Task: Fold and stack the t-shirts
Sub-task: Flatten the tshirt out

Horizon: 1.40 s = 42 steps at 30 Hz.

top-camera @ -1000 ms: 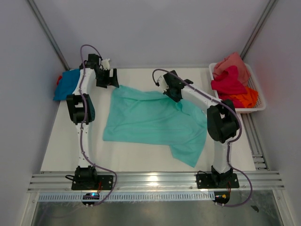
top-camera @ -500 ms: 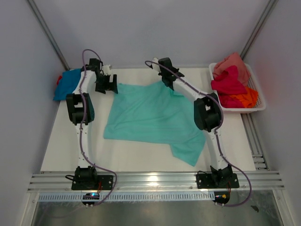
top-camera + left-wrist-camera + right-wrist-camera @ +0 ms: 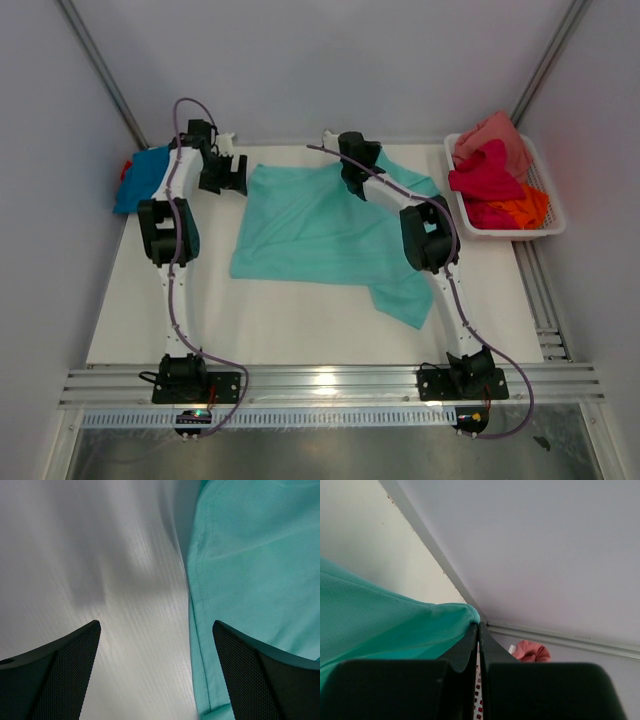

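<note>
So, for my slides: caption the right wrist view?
Right fingers shut on an edge of the mint-teal t-shirt, enclosure wall behind.

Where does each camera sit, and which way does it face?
Top: above and behind the bases, looking down on the table, teal t-shirt and basket; left arm and right arm show whole.
Left wrist: on the left arm, facing down at bare table and the t-shirt's hem; left gripper open, in the bottom corners.
Right wrist: on the right arm, facing along the shut right gripper toward the back wall; it pinches the t-shirt, pink cloth beyond.
Shared: all three show the teal t-shirt.
</note>
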Each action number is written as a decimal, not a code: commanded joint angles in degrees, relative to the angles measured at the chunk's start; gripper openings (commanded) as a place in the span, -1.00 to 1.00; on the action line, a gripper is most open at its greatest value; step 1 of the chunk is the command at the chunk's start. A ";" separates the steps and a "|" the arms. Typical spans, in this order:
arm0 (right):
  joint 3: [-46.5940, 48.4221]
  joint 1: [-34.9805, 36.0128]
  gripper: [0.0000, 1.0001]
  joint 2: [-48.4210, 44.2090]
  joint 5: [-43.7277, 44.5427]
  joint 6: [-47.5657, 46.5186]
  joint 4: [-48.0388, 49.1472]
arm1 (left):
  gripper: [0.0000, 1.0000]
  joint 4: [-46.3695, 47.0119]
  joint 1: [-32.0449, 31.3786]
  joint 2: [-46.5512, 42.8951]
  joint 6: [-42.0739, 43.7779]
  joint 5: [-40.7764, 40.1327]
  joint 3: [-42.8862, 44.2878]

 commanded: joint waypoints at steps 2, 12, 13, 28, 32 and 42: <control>2.14 -0.07 -0.94 -0.09 3.17 -2.74 5.89 | 0.91 0.98 -0.38 -3.99 0.75 -0.66 1.25; 8.38 -1.39 -0.57 5.45 7.92 -7.66 15.28 | 0.91 -0.78 -2.22 -4.69 1.71 0.04 1.07; 8.30 -1.48 -0.01 5.53 7.92 -8.10 15.99 | 0.92 -0.87 -2.31 -4.78 1.98 0.04 0.98; -8.71 -1.83 0.99 -27.75 -22.26 37.15 -38.64 | 0.99 -11.31 -8.90 -14.27 10.85 6.09 -7.45; -22.35 -1.92 0.99 -38.30 -36.35 39.19 -46.66 | 0.98 -14.93 -8.99 -16.55 11.56 9.53 -10.43; -35.47 -14.12 0.99 -46.32 -42.00 46.80 -49.14 | 0.98 -11.07 -9.08 -22.62 7.52 7.34 -20.37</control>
